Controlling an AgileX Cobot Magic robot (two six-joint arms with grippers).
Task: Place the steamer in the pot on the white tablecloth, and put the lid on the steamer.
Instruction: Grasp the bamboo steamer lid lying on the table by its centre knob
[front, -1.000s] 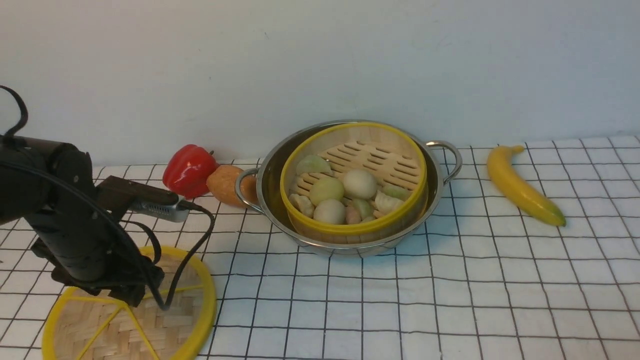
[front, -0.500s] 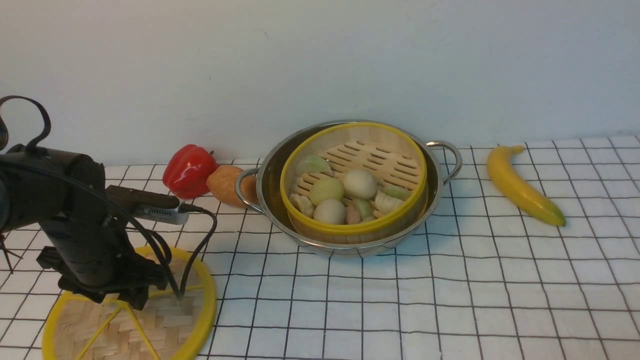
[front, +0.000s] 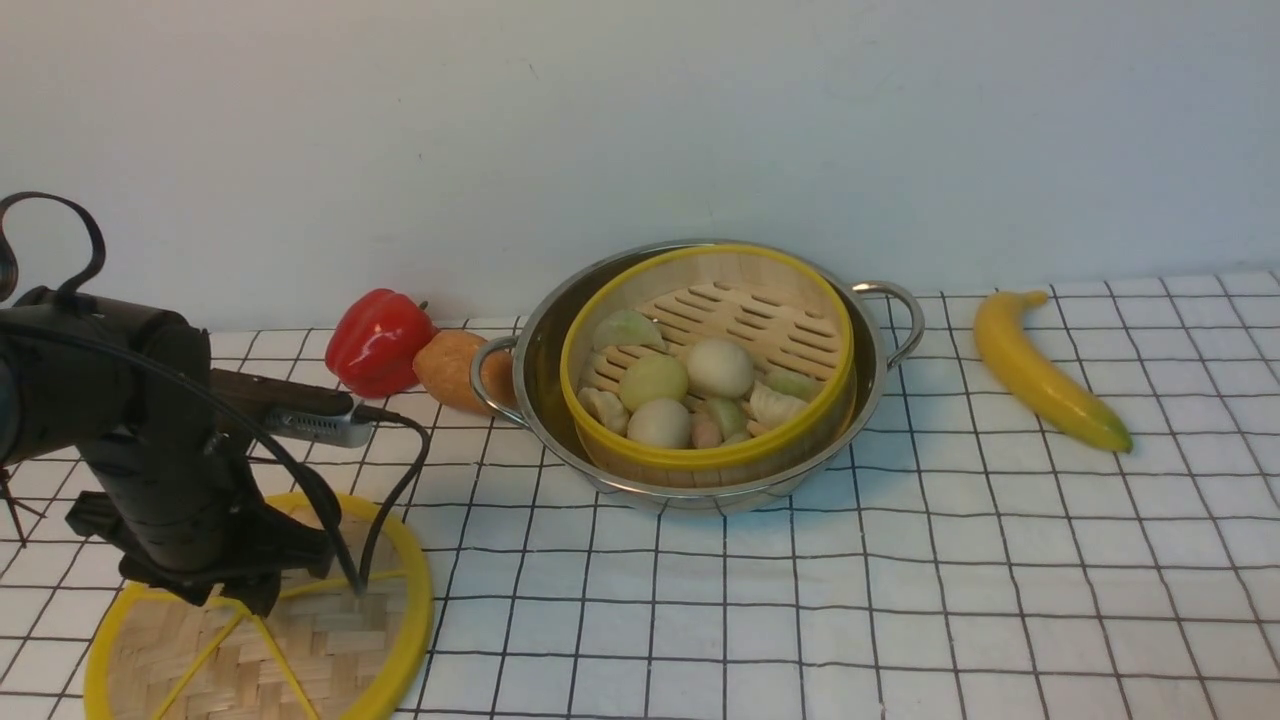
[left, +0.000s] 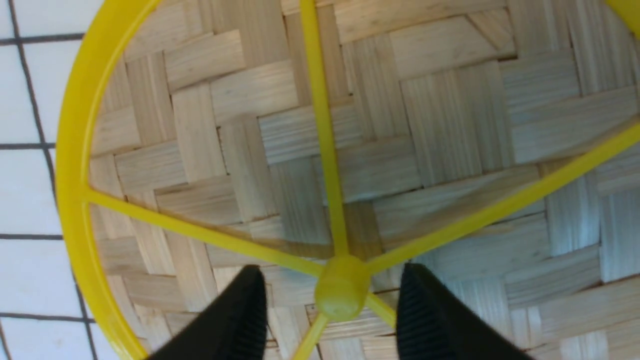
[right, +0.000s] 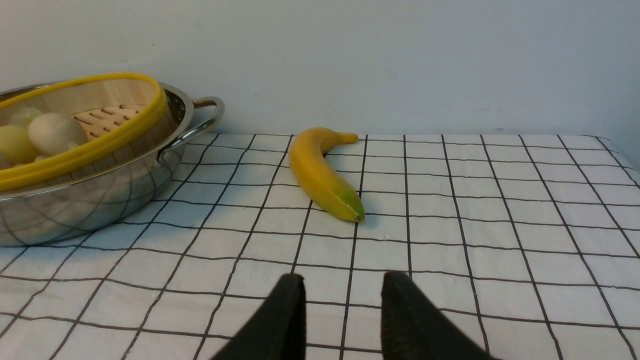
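The lid (front: 335, 655), a flat woven-bamboo disc with a yellow rim, lies on the near left of the cloth, directly under my left arm. It is round, so it has no long axis to line up with. What matters is its small yellow centre hub (left: 341, 295), where the spokes meet. In the left wrist view, the left gripper (left: 332, 282) is spread open with one black finger on each side of that hub. The fingertips are low over the weave, but I cannot tell whether they touch it. Nothing is held yet. I judge that closing on the hub is the next move. The left arm is clearly the nearer one.

The right gripper (right: 344, 281) sits well apart on the right, fingers parted over bare cloth and holding nothing.

The white tablecloth (front: 1000, 560), marked with a thin black grid, lies flat with slight ripples and runs back to a plain pale wall. The steel pot (front: 542, 370) stands at the far middle, to the right of the lid and farther back. The steamer (front: 700, 460) is already seated inside it, its yellow rim standing above the pot's rim, with buns and dumplings on its slats. The cloth between the lid and the pot is open. A banana (front: 1045, 375) lies to the far right. A red bell pepper (front: 378, 340) and an orange-brown rounded item (front: 448, 370) sit just beside the pot's left handle, close to the lid's likely path.
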